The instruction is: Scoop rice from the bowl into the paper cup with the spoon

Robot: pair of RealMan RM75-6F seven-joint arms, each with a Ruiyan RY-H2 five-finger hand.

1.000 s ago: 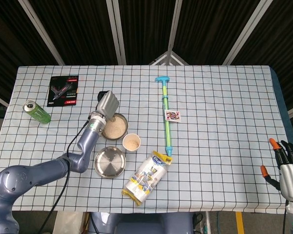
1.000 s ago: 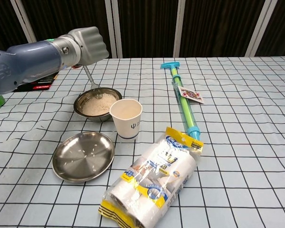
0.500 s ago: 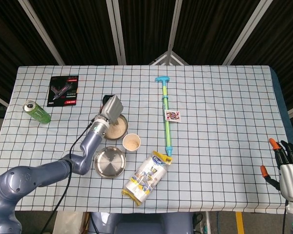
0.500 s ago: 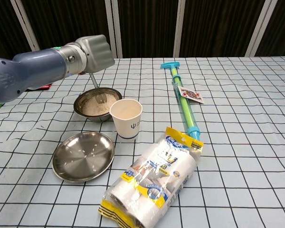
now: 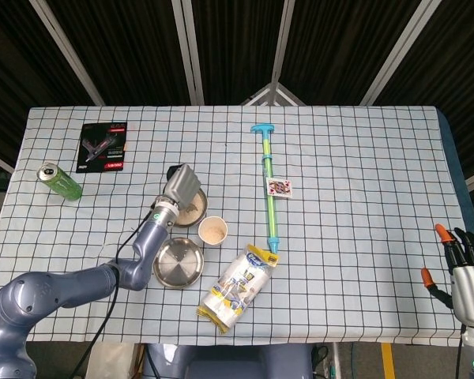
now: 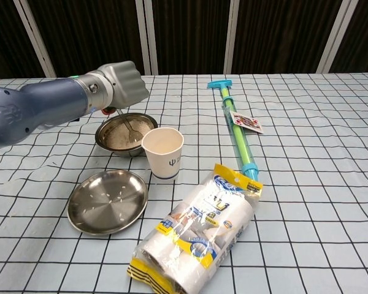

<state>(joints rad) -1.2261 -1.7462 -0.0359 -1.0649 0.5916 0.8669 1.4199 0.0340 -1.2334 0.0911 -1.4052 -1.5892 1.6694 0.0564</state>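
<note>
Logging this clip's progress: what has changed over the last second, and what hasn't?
The left hand, gripping the metal spoon, has shifted toward the white paper cup and lower over the steel bowl of rice, tilting the spoon so its tip sits further into the rice. Nothing was let go. The cup, flat steel plate, bowl and right hand have stayed put.
</note>
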